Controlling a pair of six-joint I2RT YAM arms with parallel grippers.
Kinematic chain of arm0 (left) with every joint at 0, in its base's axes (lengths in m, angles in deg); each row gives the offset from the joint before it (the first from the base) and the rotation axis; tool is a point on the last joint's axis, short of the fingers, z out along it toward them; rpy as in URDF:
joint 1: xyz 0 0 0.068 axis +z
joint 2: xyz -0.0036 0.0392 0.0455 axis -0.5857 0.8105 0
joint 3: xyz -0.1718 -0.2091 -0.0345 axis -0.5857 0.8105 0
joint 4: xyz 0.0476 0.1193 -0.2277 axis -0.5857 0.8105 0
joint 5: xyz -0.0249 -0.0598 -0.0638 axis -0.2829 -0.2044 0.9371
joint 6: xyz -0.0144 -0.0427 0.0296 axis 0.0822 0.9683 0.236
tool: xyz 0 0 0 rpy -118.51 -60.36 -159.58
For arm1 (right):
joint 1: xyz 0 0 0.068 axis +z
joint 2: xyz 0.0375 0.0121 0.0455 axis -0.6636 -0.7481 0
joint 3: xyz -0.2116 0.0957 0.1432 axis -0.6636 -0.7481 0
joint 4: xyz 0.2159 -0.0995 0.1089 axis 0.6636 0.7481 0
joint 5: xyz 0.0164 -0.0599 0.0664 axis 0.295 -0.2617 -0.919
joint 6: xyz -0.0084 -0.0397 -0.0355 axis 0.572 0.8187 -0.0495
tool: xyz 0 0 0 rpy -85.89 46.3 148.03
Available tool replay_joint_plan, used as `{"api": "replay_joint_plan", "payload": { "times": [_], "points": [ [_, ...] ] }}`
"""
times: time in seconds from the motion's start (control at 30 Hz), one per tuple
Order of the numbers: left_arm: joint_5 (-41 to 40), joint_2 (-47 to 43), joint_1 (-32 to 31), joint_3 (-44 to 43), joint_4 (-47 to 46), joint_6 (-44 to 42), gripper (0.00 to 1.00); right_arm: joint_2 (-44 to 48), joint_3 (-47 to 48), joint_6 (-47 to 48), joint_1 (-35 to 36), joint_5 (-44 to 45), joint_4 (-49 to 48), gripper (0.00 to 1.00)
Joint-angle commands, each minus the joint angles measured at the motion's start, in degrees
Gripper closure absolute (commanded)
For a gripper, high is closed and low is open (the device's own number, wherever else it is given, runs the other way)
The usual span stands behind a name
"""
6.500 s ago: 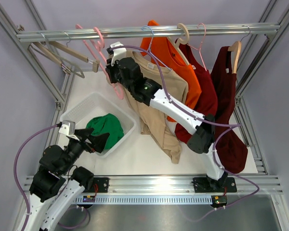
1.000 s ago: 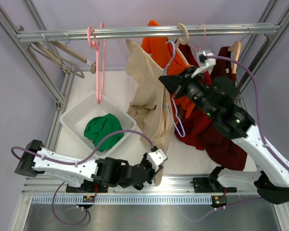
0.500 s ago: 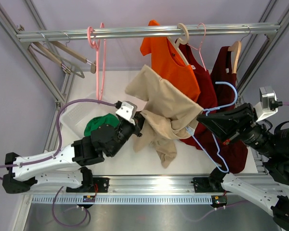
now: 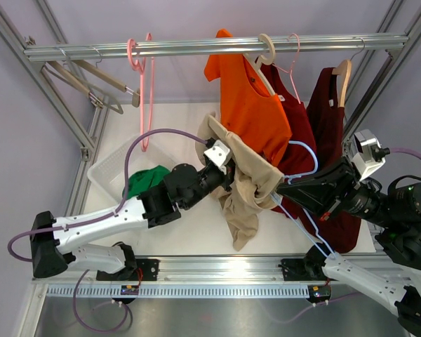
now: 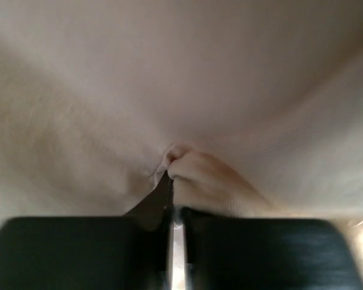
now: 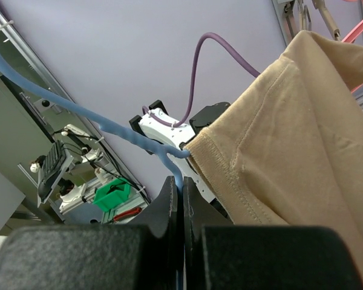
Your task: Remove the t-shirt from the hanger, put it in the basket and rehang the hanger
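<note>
Since half a second earlier, the tan t-shirt (image 4: 247, 184) had been gathered tighter in mid-air between the arms. A fold was pinched in the closed left gripper (image 5: 171, 205) and the blue hanger (image 6: 109, 124) was clamped by the right gripper (image 6: 180, 196), apparently so that the two could be drawn apart. One shoulder seemed not yet freed.

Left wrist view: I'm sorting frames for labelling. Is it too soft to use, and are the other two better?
Left wrist: soft throughout, the shirt fills it at close range, and the left hand is a dark blur. Right wrist: shirt and hanger are crisp, but the right hand is blurred in the foreground. Top external: sharp, evenly lit, no glare.
</note>
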Motion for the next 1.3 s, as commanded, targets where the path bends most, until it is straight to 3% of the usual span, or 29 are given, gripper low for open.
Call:
{"api": "replay_joint_plan", "payload": {
  "times": [0.0, 0.23, 0.4, 0.57, 0.83, 0.97, 1.27],
  "points": [
    [7.65, -3.0, -0.1, -3.22, -7.03, 2.04, 1.0, 2.1, 0.54, -0.7, -0.27, -1.88, -4.33, 1.0],
    [1.95, -12.5, -0.36, -2.68, 0.34, 2.31, 1.0, 6.93, 1.33, 3.08, -0.27, 7.78, 5.15, 1.0],
    [-0.34, -15.31, -0.36, -14.62, 16.24, -0.5, 1.0, 12.99, 1.15, 4.58, -0.27, 14.63, 14.2, 1.0],
    [-3.24, -16.89, -0.36, -25.09, 25.91, -4.09, 1.0, 16.26, 3.61, 6.06, -0.27, 19.04, 18.87, 1.0],
    [-12.64, -16.81, -0.36, -42.66, 36.29, -12.19, 1.0, 12.4, 5.11, 9.4, -0.27, 20.54, 19.32, 1.0],
    [-15.97, -16.01, -0.36, -47.08, 37.18, -16.58, 1.0, 9.68, 3.18, 10.37, -0.27, 17.83, 15.2, 1.0],
    [-25.21, -18.3, 1.13, -34.69, 19.62, -35.73, 1.0, 4.05, 0.89, 12.31, -0.27, 11.58, 12.81, 1.0]
  ]
}}
